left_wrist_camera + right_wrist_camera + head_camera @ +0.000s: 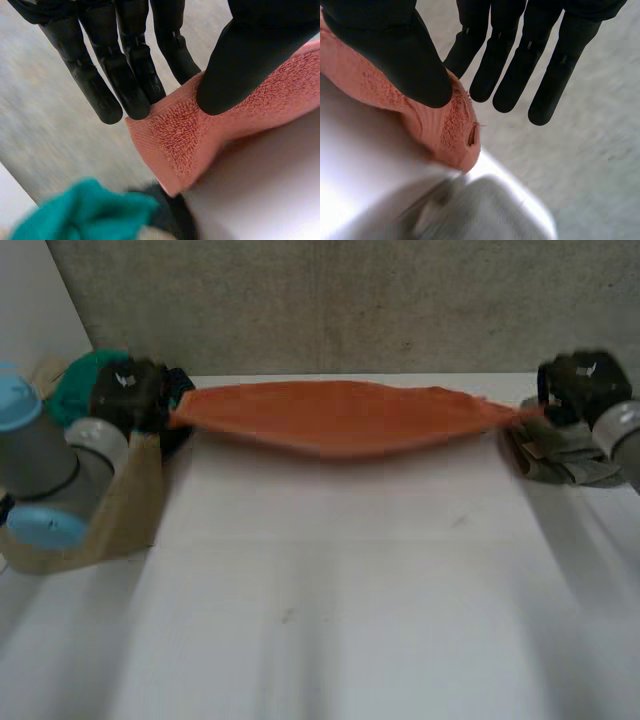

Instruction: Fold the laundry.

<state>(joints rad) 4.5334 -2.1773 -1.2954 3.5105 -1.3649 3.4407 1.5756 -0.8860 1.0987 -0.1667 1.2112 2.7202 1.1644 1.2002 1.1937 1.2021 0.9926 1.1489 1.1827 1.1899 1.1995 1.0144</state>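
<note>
As both arms reach out wide, an orange towel [340,418] hangs stretched between the two black hands along the far side of the white table [330,600], in front of a grey wall [350,300]. It forms a long, narrow band, drawn to a point at each end and sagging a little in the middle. Whether its lower edge touches the table cannot be told.

The left hand [128,390] grips the towel's left end at the table's far left corner. In the left wrist view, its thumb [245,65] presses on one face of the terry cloth while the straight fingers [132,80] back it from the other side, so the end is pinched between them. A short stub of towel with a stitched hem pokes out past the pinch. Near it, a teal cloth [90,210] and a dark cloth [167,212] lie bunched together by the table's corner. In the head view, a tan cloth [130,510] lies beside the left arm [45,465] at the table's left edge.

The right hand [580,380] holds the towel's right end at the far right corner. In the right wrist view, its thumb [400,60] bears down on the towel and straight fingers [520,65] sit behind it, pinching the cloth. The bunched tip sticks out just past the thumb. A crumpled grey cloth [565,455] lies on the table just beside this hand, near the towel's end.
</note>
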